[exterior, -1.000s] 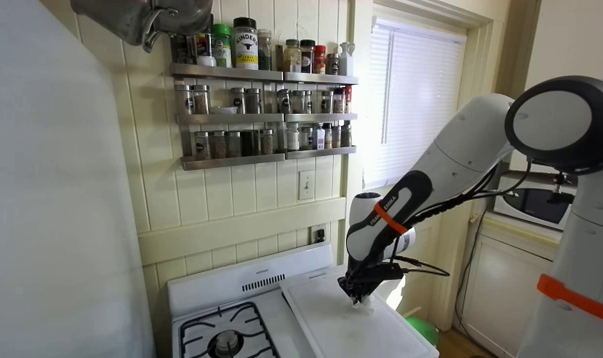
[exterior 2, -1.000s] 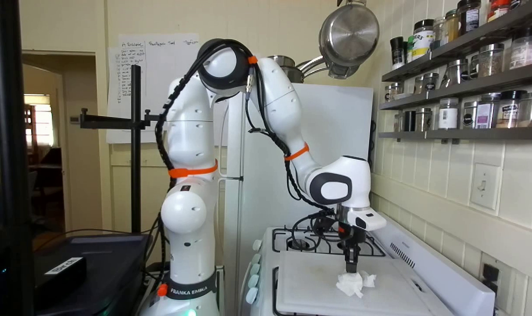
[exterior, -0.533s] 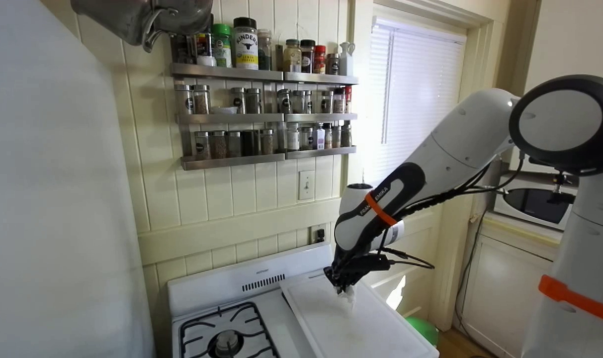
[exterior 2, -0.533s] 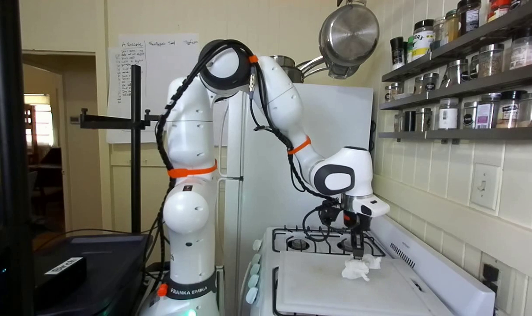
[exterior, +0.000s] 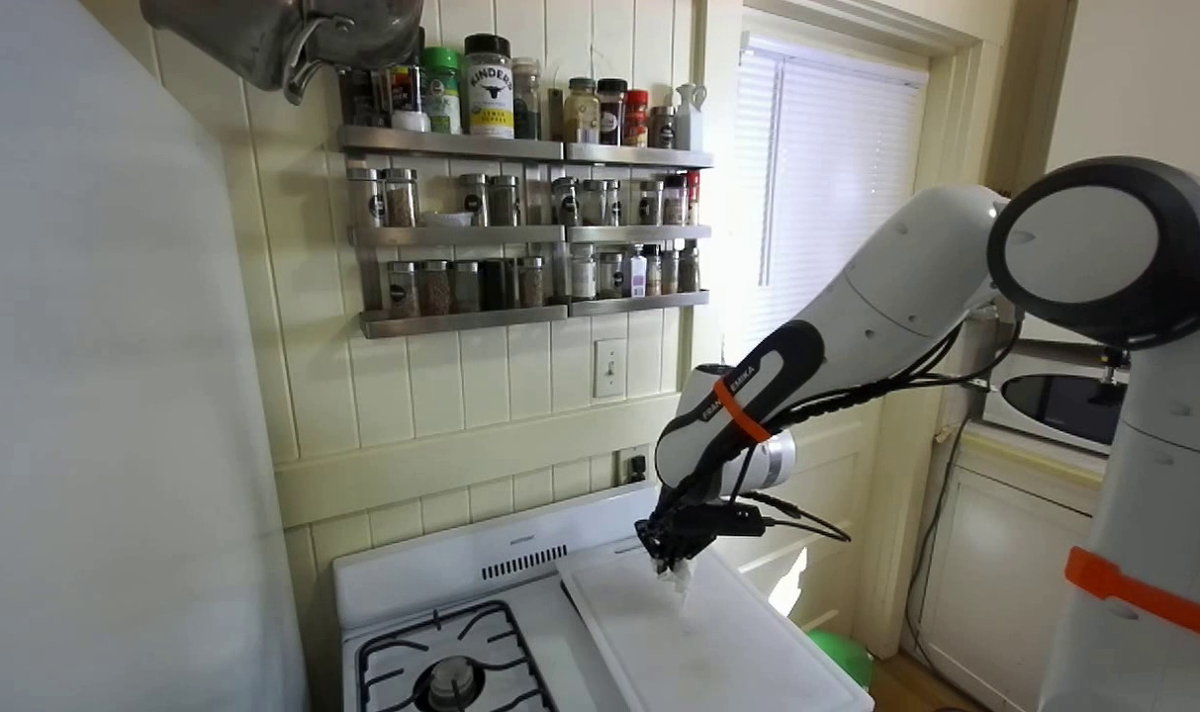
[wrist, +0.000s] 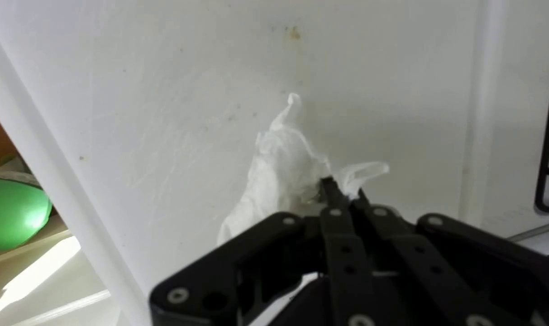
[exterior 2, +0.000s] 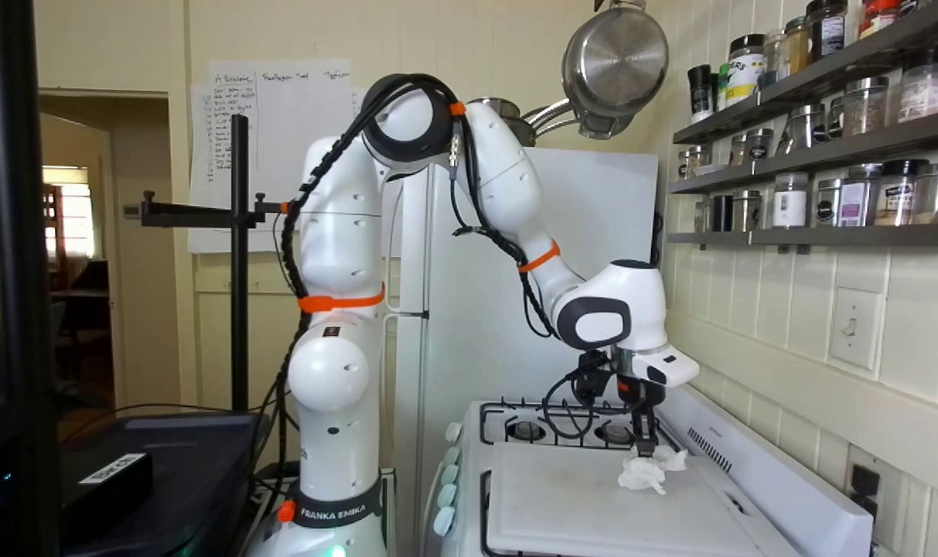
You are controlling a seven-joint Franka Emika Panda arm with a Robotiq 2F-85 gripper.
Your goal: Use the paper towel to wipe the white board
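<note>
Presently, the tool [wrist: 344,192] holds the paper towel [wrist: 279,167] pinched fast over the white board [exterior 2: 592,514]. Relative to a second earlier, in both exterior views, the tool and paper towel stand shifted toward the stove's back panel [exterior: 501,554]; whether paper towel touches board cannot be told.

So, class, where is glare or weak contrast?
Wrist view: the green object glints, a streak below it is blown out, and the paper towel looks pale against the white board; in an exterior view, the blinds glow; in an exterior view, a distant window is washed out.
</note>
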